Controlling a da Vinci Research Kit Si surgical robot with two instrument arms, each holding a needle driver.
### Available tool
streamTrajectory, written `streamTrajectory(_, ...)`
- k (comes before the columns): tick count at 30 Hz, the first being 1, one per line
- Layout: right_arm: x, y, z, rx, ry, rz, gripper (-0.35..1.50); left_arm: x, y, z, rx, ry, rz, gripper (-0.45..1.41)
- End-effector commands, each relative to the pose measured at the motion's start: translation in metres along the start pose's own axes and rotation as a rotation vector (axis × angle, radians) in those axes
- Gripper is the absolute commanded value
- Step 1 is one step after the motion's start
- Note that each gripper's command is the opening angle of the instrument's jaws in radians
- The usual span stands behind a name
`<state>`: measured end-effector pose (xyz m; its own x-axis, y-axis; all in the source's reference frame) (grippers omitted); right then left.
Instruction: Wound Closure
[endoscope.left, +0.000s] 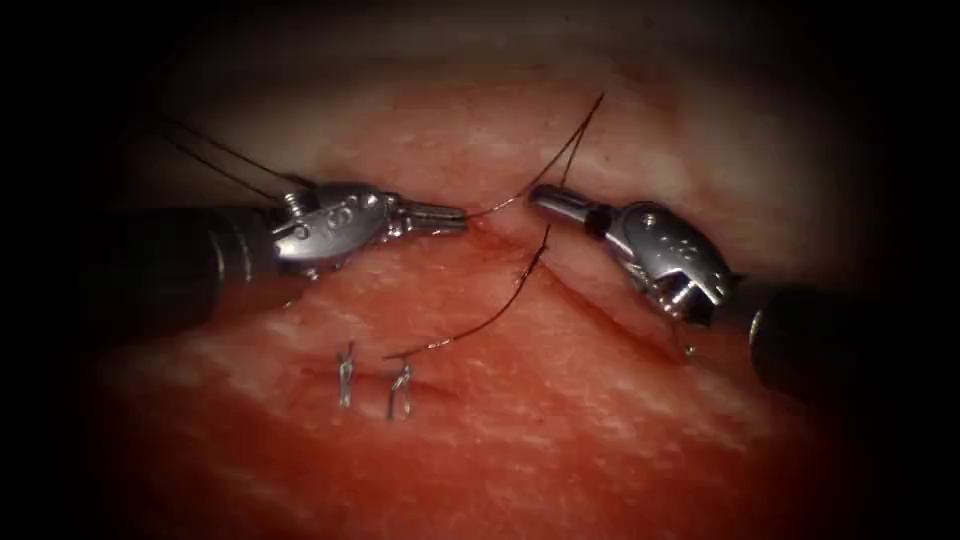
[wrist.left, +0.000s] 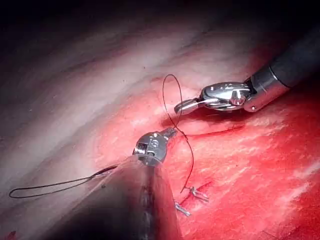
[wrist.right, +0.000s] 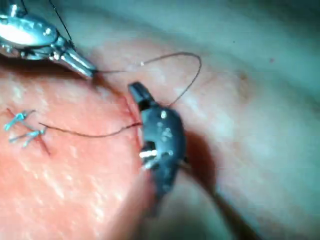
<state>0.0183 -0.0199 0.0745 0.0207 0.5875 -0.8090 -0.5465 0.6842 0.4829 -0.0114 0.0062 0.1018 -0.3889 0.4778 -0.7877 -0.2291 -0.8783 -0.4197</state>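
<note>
While the left tool (endoscope.left: 455, 217) pinches the thread (endoscope.left: 480, 330) at its closed tip, the right tool (endoscope.left: 545, 197) (jaws also closed, apparently holding nothing) sits just opposite across the cut (endoscope.left: 600, 310), w/ thread trailing to stitches (endoscope.left: 375, 385) lower left.

Strong light is falling on the middle of the tissue (endoscope.left: 520, 400) in the endoscope view, while darkness is closing in along all 4 edges. Glare is flashing off the metal of the left tool (endoscope.left: 455, 216) and the right tool (endoscope.left: 545, 196), and each of the 2 is casting a soft shadow on the tissue beneath it. In the left wrist view, the tissue's pale far edge is sinking into gloom.
</note>
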Motion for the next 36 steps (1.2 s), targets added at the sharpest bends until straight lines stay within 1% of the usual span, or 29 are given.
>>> streamTrajectory(1, -0.0003, 0.0005, 0.0019, 0.024, 0.009, 0.014, -0.05, -0.0007, 0.0002, 0.0012, -0.004, -0.013, 0.002, -0.45)
streamTrajectory(4, 0.0000, 0.0011, 0.0029, 0.064, 0.028, 0.037, 0.00, -0.0015, 0.0007, 0.0022, -0.008, -0.040, 0.011, -0.45)
streamTrajectory(7, 0.0002, 0.0015, 0.0037, 0.087, 0.038, 0.042, 0.00, -0.0025, 0.0014, 0.0031, -0.013, -0.063, 0.022, -0.45)
streamTrajectory(8, 0.0003, 0.0016, 0.0040, 0.102, 0.045, 0.050, 0.02, -0.0033, 0.0017, 0.0036, -0.022, -0.090, 0.030, -0.45)
streamTrajectory(10, 0.0003, 0.0017, 0.0041, 0.124, 0.049, 0.063, 0.04, -0.0040, 0.0016, 0.0038, -0.026, -0.103, 0.036, -0.45)
streamTrajectory(11, 0.0003, 0.0016, 0.0041, 0.134, 0.051, 0.064, 0.04, -0.0043, 0.0014, 0.0039, -0.034, -0.110, 0.039, -0.45)
streamTrajectory(15, 0.0003, 0.0010, 0.0039, 0.175, 0.065, 0.073, 0.09, -0.0055, -0.0002, 0.0039, 0.015, -0.178, 0.044, -0.45)
streamTrajectory(18, 0.0004, 0.0000, 0.0036, 0.217, 0.087, 0.078, 0.09, -0.0067, -0.0020, 0.0042, 0.037, -0.207, 0.052, -0.45)
streamTrajectory(22, 0.0008, -0.0010, 0.0036, 0.259, 0.066, 0.082, 0.09, -0.0078, -0.0039, 0.0047, 0.060, -0.236, 0.057, -0.45)
streamTrajectory(28, 0.0011, -0.0027, 0.0039, 0.352, 0.039, 0.082, 0.29, -0.0098, -0.0057, 0.0055, 0.058, -0.273, 0.073, -0.45)
streamTrajectory(29, 0.0012, -0.0030, 0.0040, 0.366, 0.030, 0.081, 0.35, -0.0101, -0.0059, 0.0057, 0.058, -0.278, 0.076, -0.45)
streamTrajectory(30, 0.0012, -0.0033, 0.0042, 0.383, 0.020, 0.079, 0.51, -0.0105, -0.0060, 0.0058, 0.055, -0.287, 0.085, -0.45)
streamTrajectory(31, 0.0012, -0.0036, 0.0043, 0.396, 0.016, 0.072, 0.61, -0.0107, -0.0062, 0.0059, 0.055, -0.290, 0.087, -0.45)
streamTrajectory(33, 0.0012, -0.0042, 0.0046, 0.425, 0.009, 0.058, 0.64, -0.0112, -0.0063, 0.0061, 0.056, -0.295, 0.086, -0.45)
streamTrajectory(36, 0.0013, -0.0051, 0.0053, 0.474, -0.025, 0.032, 0.72, -0.0114, -0.0063, 0.0062, 0.058, -0.297, 0.082, -0.45)
